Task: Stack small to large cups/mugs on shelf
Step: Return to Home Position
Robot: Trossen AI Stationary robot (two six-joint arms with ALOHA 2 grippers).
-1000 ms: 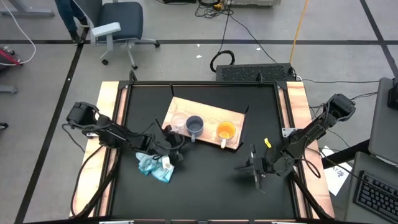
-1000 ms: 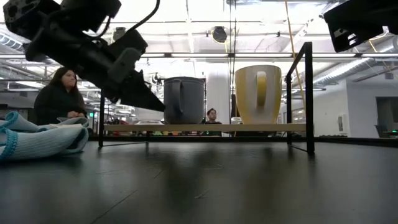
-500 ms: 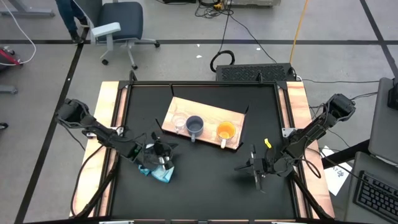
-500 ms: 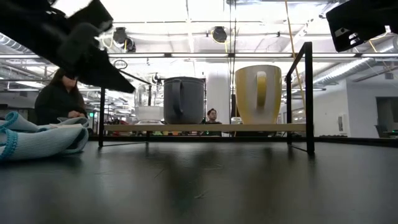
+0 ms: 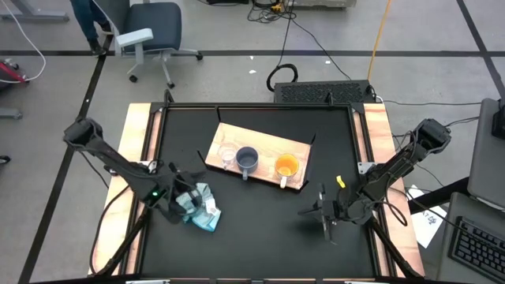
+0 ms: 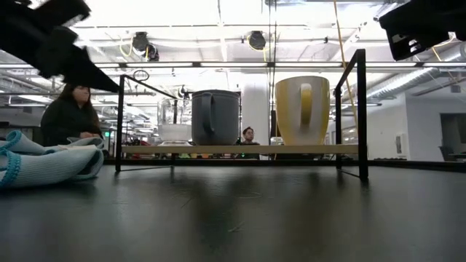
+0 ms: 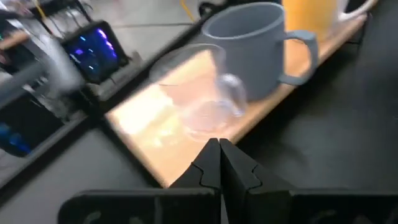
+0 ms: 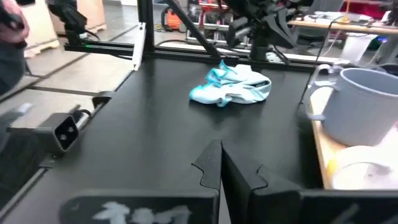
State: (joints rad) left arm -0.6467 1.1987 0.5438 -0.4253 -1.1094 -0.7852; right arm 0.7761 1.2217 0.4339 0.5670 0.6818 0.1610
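As you look down from above, the shelf (image 5: 272, 145) lies at an angle on the far half of the black worktop (image 5: 260, 237). All three vessels stand on it in a row. The clear glass cup (image 5: 227, 156) is at the left end and the grey-blue mug (image 5: 248, 159) is just beside it in the middle. The orange mug (image 5: 286, 166) is to the right, a little apart, with its white handle turned toward the near edge. From table height you see the board raised on a thin black frame (image 6: 362, 109), with the mugs upright.

Your left end effector (image 7: 219, 147) has its fingers pressed together and holds nothing. It hangs over the near left part of the worktop, right by the crumpled light blue cloth (image 5: 203, 211), and points toward the glass cup. Your right end effector (image 8: 219, 149) is likewise pressed together and empty, over the near right part of the worktop, well apart from the shelf. A person (image 6: 69, 116) sits in the room behind.
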